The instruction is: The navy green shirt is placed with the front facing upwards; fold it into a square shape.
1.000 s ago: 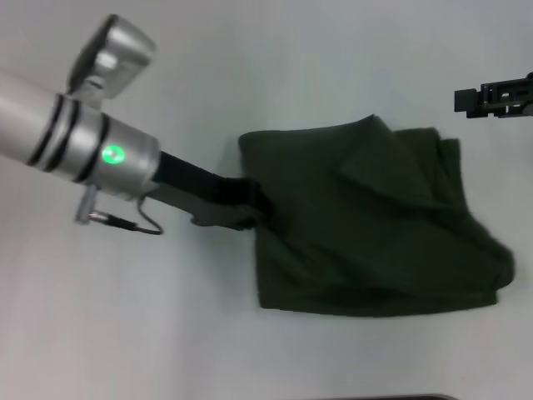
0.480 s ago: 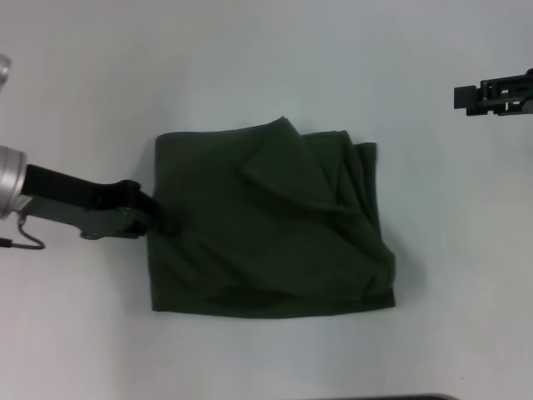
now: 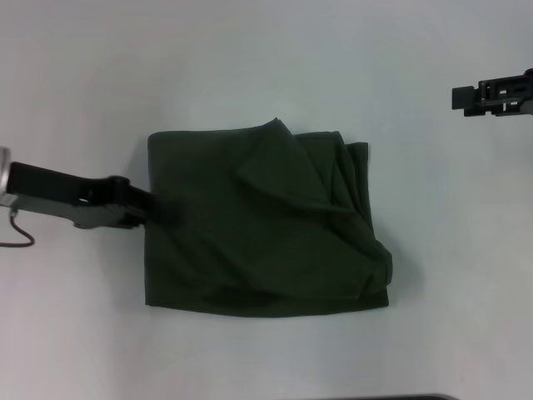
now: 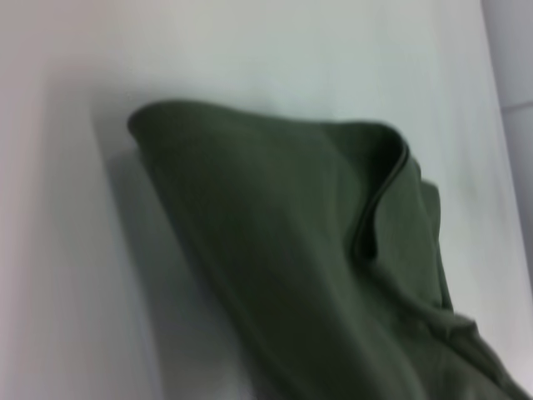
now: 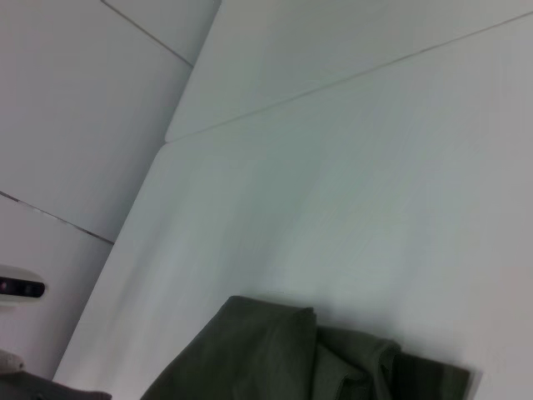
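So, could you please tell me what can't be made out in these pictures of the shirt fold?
- Left gripper: in the head view its dark tip merges with the navy green shirt, so its grasp is unclear.
- Right gripper: cut off by the head view's edge.
- Chest letters and neck tag: hidden inside the folds in every view.
- Shirt's underside: hidden against the table.

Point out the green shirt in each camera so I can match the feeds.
Head view: the navy green shirt lies folded mid-table, the left gripper at its left edge, the right gripper parked far right.
Left wrist view: it fills the lower middle and right.
Right wrist view: only a bunched part shows at the bottom edge.
Shared landmark: the raised fold ridge.
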Controlling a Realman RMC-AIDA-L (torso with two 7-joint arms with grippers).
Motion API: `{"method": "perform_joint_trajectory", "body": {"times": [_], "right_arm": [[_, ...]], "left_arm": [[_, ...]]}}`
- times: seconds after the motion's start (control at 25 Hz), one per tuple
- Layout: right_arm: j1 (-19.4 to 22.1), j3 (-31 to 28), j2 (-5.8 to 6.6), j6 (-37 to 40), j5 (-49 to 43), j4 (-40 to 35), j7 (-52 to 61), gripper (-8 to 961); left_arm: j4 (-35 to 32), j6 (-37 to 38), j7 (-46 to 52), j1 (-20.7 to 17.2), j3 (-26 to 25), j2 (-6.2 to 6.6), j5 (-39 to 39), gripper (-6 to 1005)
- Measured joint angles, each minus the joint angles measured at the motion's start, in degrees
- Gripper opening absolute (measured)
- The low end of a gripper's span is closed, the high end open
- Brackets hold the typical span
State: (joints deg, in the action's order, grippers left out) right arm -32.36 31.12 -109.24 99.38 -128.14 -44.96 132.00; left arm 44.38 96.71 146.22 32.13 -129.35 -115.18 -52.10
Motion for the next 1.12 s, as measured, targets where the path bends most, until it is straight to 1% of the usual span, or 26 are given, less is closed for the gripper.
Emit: {"method": "perform_joint_trajectory", "body": {"times": [0.08, 0.12, 0.16, 0.24, 0.32, 0.36, 0.4, 0.48, 0.52, 0.56, 0.6, 0.64, 0.68, 0.72, 0.76, 0.84, 0.92, 1.04, 1.12], "right_arm": [[0.01, -0.01, 0.01, 0.06, 0.0, 0.17, -0.1, 562], [0.02, -0.01, 0.03, 0.06, 0.0, 0.19, -0.14, 562], [0.04, -0.01, 0.04, 0.08, 0.0, 0.19, -0.19, 565], [0.08, -0.12, 0.05, 0.09, 0.0, 0.21, -0.28, 570], [0.07, -0.26, 0.06, 0.04, 0.0, 0.22, -0.37, 576], [0.03, -0.38, 0.06, -0.11, 0.1, 0.22, -0.48, 579], [0.01, -0.46, 0.07, -0.14, 0.44, 0.22, -0.78, 582], [-0.03, -0.54, 0.09, -0.12, 1.83, 0.31, -2.13, 587], [-0.06, -0.53, 0.08, -0.03, 2.99, 0.57, -3.18, 590], [-0.04, -0.54, 0.1, 0.02, 4.11, 0.91, -4.11, 593], [-0.04, -0.53, 0.11, 0.03, 5.17, 1.39, -4.84, 595], [-0.04, -0.5, 0.13, 0.02, 5.84, 1.78, -5.31, 598], [-0.14, -0.32, 0.14, 0.04, 6.41, 2.17, -5.55, 601], [-0.54, 0.24, 0.08, 0.34, 6.47, 2.33, -5.58, 604], [-1.01, 1.2, -0.05, 0.72, 6.38, 2.43, -5.52, 607], [-2.33, 4.09, -0.35, 1.85, 5.79, 2.45, -5.08, 612], [-4.3, 8.74, -0.71, 3.23, 4.56, 2.48, -3.6, 631], [-7.64, 14.7, -1.15, 4.96, 0.74, 2.52, -0.09, 680], [-9.7, 16.68, -1.63, 6.77, -1.88, 2.57, 1.44, 713]], "left_arm": [[0.26, 0.14, 0.0, -0.41, -1.89, 0.23, 0.21, 199], [0.26, 0.14, 0.0, -0.41, -1.89, 0.23, 0.21, 213], [0.52, 0.24, 0.14, -1.01, -4.01, 0.95, 0.34, 227], [2.34, -0.02, 0.59, -2.77, -6.38, 2.61, 0.49, 253], [4.14, 0.22, 0.6, -3.73, -7.33, 3.17, 0.5, 280], [6.5, 1.07, -0.08, -4.72, -8.7, 3.32, 0.09, 294], [8.37, 1.85, -1.07, -5.46, -9.7, 3.25, -0.41, 341], [13.53, 5.88, -7.45, -7.57, -12.65, 1.53, -3.54, 436], [15.2, 7.95, -11.17, -8.27, -13.3, 0.35, -5.19, 483], [16.13, 9.03, -14.07, -8.82, -13.76, -0.51, -6.25, 530], [17.19, 10.64, -17.55, -9.41, -13.96, -1.87, -7.59, 577], [17.62, 11.49, -19.58, -9.74, -14.05, -2.94, -8.14, 624], [17.38, 11.63, -20.11, -9.71, -14.09, -3.48, -8.25, 671], [16.5, 11.82, -19.64, -9.49, -14.07, -3.76, -8.29, 718], [15.39, 11.88, -18.5, -9.18, -14.13, -3.75, -8.36, 765], [12.6, 12.46, -14.99, -8.35, -14.67, -3.17, -9.15, 781], [10.55, 13.89, -12.07, -7.74, -15.93, -2.56, -10.69, 796], [10.04, 15.27, -8.95, -7.56, -17.8, -2.26, -13.03, 811], [10.23, 15.21, -7.13, -7.64, -18.7, -1.94, -13.67, 809]]}}
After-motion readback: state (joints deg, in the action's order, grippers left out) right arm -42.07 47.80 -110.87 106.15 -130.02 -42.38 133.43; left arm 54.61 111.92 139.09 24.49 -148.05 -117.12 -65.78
